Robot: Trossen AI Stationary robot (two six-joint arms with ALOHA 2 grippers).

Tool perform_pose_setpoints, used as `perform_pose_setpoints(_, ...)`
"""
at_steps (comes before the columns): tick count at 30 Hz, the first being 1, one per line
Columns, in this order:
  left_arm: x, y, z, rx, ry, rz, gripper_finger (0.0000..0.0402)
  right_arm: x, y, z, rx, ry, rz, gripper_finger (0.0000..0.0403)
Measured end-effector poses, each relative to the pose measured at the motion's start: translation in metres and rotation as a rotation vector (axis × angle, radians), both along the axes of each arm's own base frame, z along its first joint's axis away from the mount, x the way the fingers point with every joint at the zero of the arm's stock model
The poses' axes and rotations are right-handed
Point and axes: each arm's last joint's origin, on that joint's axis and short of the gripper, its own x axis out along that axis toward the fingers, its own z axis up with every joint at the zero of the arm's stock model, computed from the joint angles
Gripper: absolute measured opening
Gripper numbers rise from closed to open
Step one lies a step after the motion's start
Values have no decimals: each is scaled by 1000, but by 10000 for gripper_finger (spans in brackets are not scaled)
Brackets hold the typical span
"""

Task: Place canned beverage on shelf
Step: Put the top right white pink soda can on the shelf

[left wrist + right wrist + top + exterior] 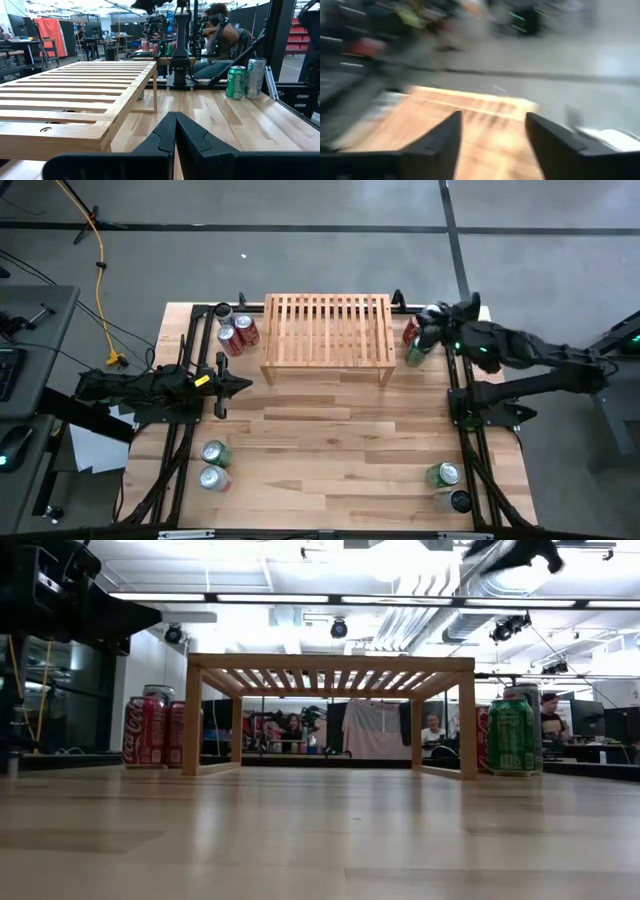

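The light-wood slatted shelf (327, 335) stands on its short legs at the middle of the table's far side; nothing rests on its top (75, 95). A red can (412, 330) and a green can (415, 352) stand upright just right of it, also showing in the low view (511, 735). My right gripper (432, 315) hovers high above those two cans, open, with nothing between its fingers (492, 140). At the table's left, level with the shelf's near edge, my left gripper (245, 385) waits shut and points right (175, 135).
Two red cans (240, 335) and a silver one (222, 312) stand left of the shelf. Two cans (213, 465) are at the near left and two (447, 485) at the near right. Bare wood lies in front of the shelf. People sit beyond the table.
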Motion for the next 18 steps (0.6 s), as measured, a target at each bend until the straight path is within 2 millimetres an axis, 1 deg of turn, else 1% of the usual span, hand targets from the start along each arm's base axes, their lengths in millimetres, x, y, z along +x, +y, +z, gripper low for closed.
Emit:
perform_pose_setpoints(2,0,0,0,0,0,0,0,-3,-8,-1,120,68,-117,261)
perform_pose_setpoints(4,0,0,0,0,0,0,0,-4,-14,-7,249,133,-212,294)
perform_pose_setpoints(7,0,0,0,0,0,0,0,-2,-23,-19,380,193,-314,321)
perform_pose_setpoints(12,0,0,0,0,0,0,0,5,-46,-36,441,251,-457,330)
perform_pose_setpoints(18,0,0,0,0,0,0,0,3,-77,-57,497,348,-622,330)
